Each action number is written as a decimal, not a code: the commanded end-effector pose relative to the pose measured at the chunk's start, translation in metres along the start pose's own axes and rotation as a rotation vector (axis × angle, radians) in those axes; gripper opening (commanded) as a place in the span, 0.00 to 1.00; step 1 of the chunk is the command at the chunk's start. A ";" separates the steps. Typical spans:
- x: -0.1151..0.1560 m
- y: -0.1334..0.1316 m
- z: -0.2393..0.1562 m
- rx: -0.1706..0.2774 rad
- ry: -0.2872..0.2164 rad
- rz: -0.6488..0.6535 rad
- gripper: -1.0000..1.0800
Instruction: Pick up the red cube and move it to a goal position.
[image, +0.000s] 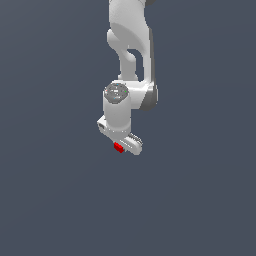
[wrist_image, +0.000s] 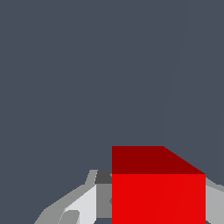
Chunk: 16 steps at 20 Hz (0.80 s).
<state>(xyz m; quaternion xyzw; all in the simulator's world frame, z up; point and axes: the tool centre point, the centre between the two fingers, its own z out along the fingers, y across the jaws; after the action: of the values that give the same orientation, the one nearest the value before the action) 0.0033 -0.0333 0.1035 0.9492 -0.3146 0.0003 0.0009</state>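
Here the red cube (wrist_image: 158, 192) sits between the fingers (wrist_image: 85, 202) of the gripper (image: 126, 144), which are drawn in narrow against its two sides, so the block appears held rather than merely flanked. In the exterior view the cube (image: 119, 147) shows only as a small red patch at the fingertip end of the white hand, partly hidden by it. The wrist view shows two faces of the block, one bright and one darker, with a grey finger on either side. No goal marker is visible in either view, and plain grey fills the rest. Risks, as judged: the block is small and plain-faced, so a fast swing or a slight loosening could let it slip out past the fingertips; whether the grip is centred cannot be told.
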 end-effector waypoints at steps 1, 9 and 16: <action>0.011 -0.011 -0.018 0.000 0.000 0.000 0.00; 0.035 -0.035 -0.055 0.001 -0.001 0.000 0.00; 0.044 -0.044 -0.068 0.001 -0.001 0.000 0.00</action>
<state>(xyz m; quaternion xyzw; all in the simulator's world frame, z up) 0.0629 -0.0245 0.1689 0.9492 -0.3146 0.0001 0.0002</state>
